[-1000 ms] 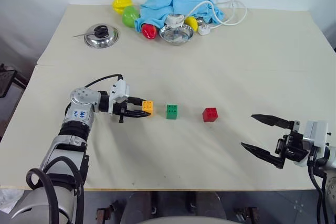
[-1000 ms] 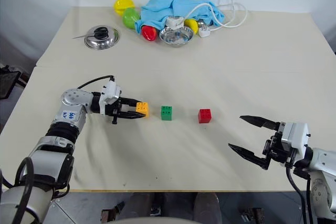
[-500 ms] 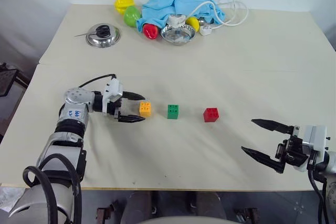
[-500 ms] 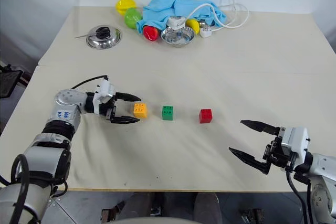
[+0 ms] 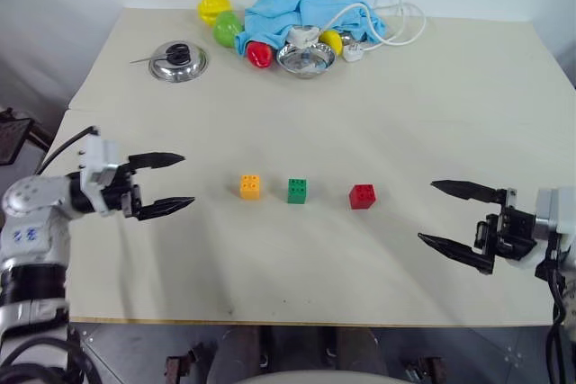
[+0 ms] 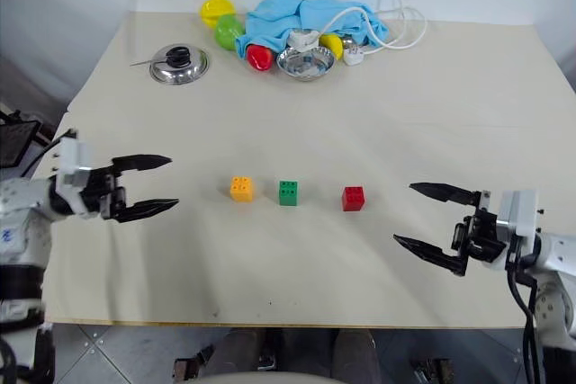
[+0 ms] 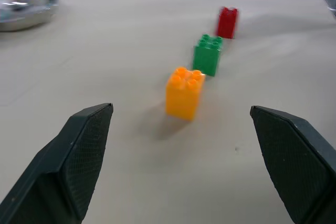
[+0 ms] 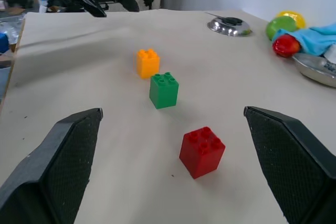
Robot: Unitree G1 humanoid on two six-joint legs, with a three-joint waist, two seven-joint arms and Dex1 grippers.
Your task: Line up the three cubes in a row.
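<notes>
Three studded cubes stand in a straight row at the middle of the beige table (image 5: 297,258): an orange-yellow cube (image 5: 250,186) on the left, a green cube (image 5: 296,190) in the centre and a red cube (image 5: 362,196) on the right, with small gaps between them. My left gripper (image 5: 182,181) is open and empty, well to the left of the orange-yellow cube and pointing at it. My right gripper (image 5: 427,213) hangs open and empty to the right of the red cube. The left wrist view looks down the row, orange-yellow cube (image 7: 185,92) nearest.
At the table's far edge lie a steel lid (image 5: 177,61), a steel bowl (image 5: 305,59), a blue cloth (image 5: 301,13), a white cable (image 5: 387,6) and round yellow, green and red ball toys (image 5: 225,26). A seam crosses the table near its left side.
My left gripper opened, let go of the orange-yellow cube and drew back to the left, away from it. The cube stays in the row. The right gripper barely moved.
</notes>
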